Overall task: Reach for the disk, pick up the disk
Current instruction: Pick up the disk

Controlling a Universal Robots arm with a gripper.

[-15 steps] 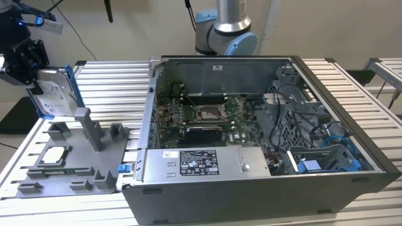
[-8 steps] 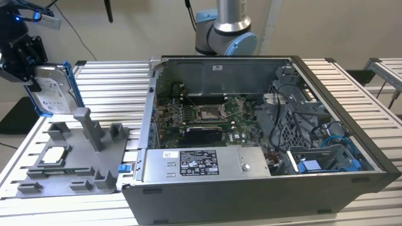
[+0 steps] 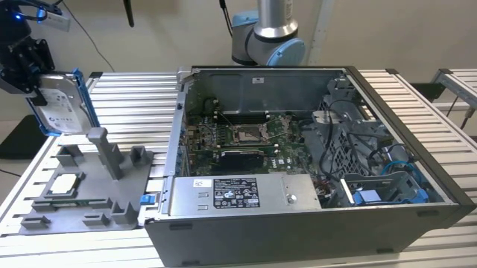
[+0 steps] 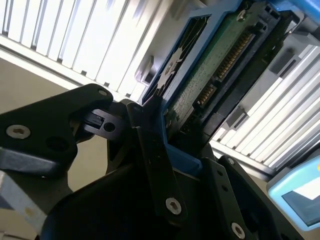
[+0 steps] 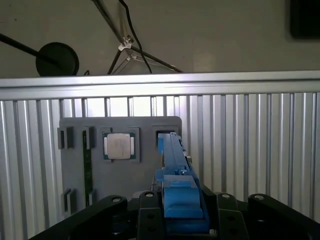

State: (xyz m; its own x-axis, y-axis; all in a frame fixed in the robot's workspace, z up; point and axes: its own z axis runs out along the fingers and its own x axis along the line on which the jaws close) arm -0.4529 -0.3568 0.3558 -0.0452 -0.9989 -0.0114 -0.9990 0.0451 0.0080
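Note:
The disk (image 3: 63, 109) is a silver hard drive with a white label and blue rails. It hangs upright in the air at the exterior view's far left, above the grey fixture tray (image 3: 82, 195). My gripper (image 3: 37, 92) is shut on its upper edge. In the second wrist view the black fingers (image 4: 150, 145) clamp the blue rail, and the disk's green circuit-board underside (image 4: 220, 65) faces the camera. In the first wrist view the disk (image 5: 172, 160) runs edge-on out from the gripper (image 5: 180, 215), over the tray (image 5: 130, 170).
The tray carries a square silver chip (image 3: 66, 183) (image 5: 119, 146), a green circuit-board stick (image 5: 87, 165) and a tall grey post (image 3: 104, 151) just below the disk. An open computer case (image 3: 298, 145) lies on the slatted metal table (image 3: 134, 95). The arm's base (image 3: 268, 39) stands behind it.

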